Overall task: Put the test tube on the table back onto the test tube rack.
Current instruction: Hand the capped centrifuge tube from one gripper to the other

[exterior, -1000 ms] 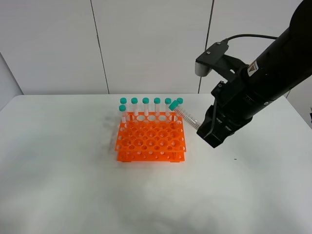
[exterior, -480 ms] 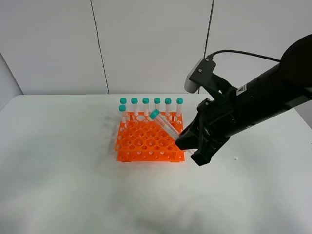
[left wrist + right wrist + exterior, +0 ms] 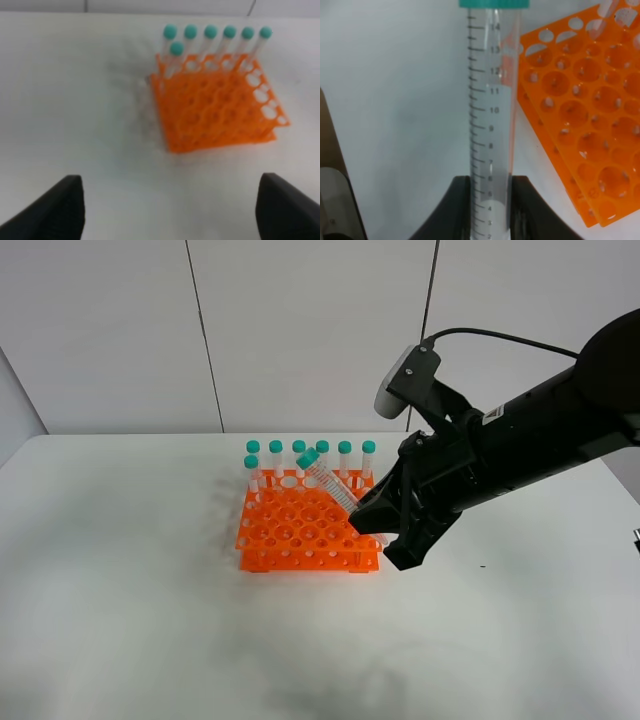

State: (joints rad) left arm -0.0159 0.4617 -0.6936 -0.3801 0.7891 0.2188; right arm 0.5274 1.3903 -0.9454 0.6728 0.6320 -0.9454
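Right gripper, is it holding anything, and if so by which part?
Yes. The right gripper grips the test tube low on its graduated body, at the end opposite the teal cap, which sticks out free.

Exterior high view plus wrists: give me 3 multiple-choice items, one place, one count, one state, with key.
1. Where is the tilted test tube?
A. standing in a front-row hole
B. held in the right gripper, in no hole
C. lying flat across the top tier

2. How many capped tubes stand in the test tube rack?
A. three
B. twelve
C. seven

3. The left gripper is:
A. open and empty
B. shut on a tube
C. shut on the rack

Key:
1 B, the right wrist view shows its fingers pinching the tube's lower end.
2 C, six in the back row, one in the next row at the left end.
3 A, its fingers sit wide apart with nothing between.
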